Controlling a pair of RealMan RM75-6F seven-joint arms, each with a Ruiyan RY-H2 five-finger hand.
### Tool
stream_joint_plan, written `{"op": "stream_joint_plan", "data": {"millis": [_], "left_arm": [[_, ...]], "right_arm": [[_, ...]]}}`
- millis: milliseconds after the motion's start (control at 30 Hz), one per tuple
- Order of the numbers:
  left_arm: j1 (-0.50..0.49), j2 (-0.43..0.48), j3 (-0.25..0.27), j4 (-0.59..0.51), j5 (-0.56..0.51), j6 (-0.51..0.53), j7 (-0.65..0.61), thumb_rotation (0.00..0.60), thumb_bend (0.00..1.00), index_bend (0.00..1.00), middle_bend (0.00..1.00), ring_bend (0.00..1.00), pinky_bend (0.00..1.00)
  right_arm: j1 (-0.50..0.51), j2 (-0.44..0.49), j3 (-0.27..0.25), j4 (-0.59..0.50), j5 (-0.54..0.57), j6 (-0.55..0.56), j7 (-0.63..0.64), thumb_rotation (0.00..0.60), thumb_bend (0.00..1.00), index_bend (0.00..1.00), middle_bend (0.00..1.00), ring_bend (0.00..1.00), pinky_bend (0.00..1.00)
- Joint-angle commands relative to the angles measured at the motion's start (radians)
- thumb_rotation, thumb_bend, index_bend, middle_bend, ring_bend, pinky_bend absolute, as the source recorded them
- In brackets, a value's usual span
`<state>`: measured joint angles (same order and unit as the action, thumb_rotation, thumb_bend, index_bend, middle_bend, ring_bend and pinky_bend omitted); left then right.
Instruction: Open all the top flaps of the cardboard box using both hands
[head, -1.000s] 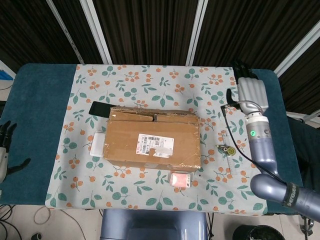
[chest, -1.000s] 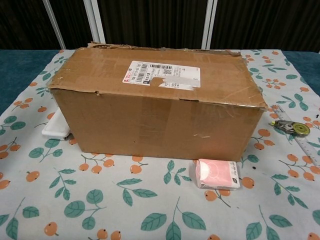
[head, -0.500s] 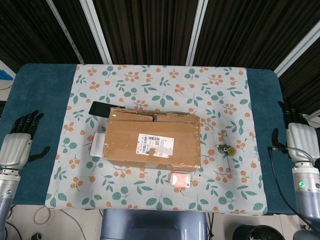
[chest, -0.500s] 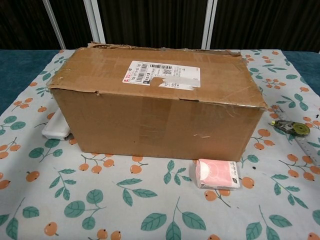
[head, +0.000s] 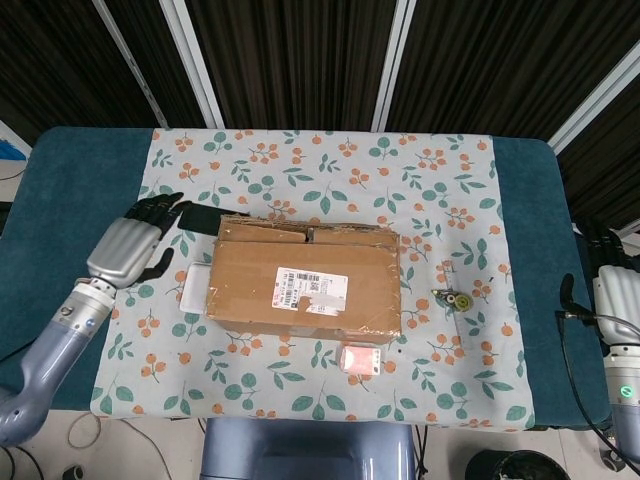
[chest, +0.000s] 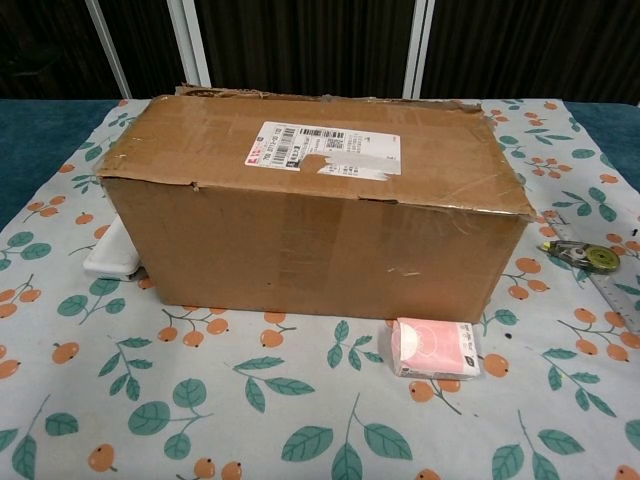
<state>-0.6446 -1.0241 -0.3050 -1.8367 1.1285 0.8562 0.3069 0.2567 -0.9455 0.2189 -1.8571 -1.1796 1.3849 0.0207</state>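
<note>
floral cloth centres the shut cardboard box (head: 305, 285), left hand (head: 128, 249) beside it, fingers wide, right hand (head: 618, 297) far off, fingers unclear.

Seen from the head camera, the left hand (head: 128, 247) reaches inward with fingers spread, holding nothing. The right hand (head: 612, 293) hangs at the far right edge, fingers extended, empty.
</note>
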Motion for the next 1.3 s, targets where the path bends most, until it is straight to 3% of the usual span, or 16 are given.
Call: {"op": "stream_joint_plan", "data": {"millis": [33, 233, 800, 1000, 1300], "left_arm": [[-0.123, -0.024, -0.02, 0.044, -0.078, -0.115, 0.051, 0.6, 0.68, 0.06, 0.07, 0.08, 0.22], [-0.267, -0.127, -0.028, 0.143, -0.165, -0.187, 0.068, 0.6, 0.74, 0.17, 0.23, 0.25, 0.39], [-0.414, -0.243, 0.041, 0.217, -0.272, -0.211, 0.083, 0.6, 0.78, 0.26, 0.36, 0.35, 0.45], [-0.433, -0.25, 0.063, 0.213, -0.289, -0.208, 0.074, 0.6, 0.79, 0.27, 0.36, 0.36, 0.46], [-0.444, -0.222, 0.071, 0.168, -0.306, -0.19, 0.038, 0.6, 0.8, 0.34, 0.48, 0.45, 0.52]], "right_arm": [[-0.005, -0.001, 0.005, -0.002, -0.006, 0.005, 0.017, 0.6, 0.68, 0.0, 0.0, 0.03, 0.22], [-0.017, -0.007, 0.015, -0.006, -0.014, 0.016, 0.049, 0.6, 0.68, 0.0, 0.0, 0.03, 0.22], [-0.031, -0.007, 0.031, 0.0, -0.012, 0.014, 0.08, 0.6, 0.68, 0.0, 0.0, 0.03, 0.22], [-0.034, -0.01, 0.033, 0.003, -0.016, 0.013, 0.085, 0.6, 0.68, 0.0, 0.0, 0.03, 0.22], [-0.04, -0.016, 0.034, 0.003, -0.028, 0.018, 0.091, 0.6, 0.69, 0.0, 0.0, 0.03, 0.22]]}}
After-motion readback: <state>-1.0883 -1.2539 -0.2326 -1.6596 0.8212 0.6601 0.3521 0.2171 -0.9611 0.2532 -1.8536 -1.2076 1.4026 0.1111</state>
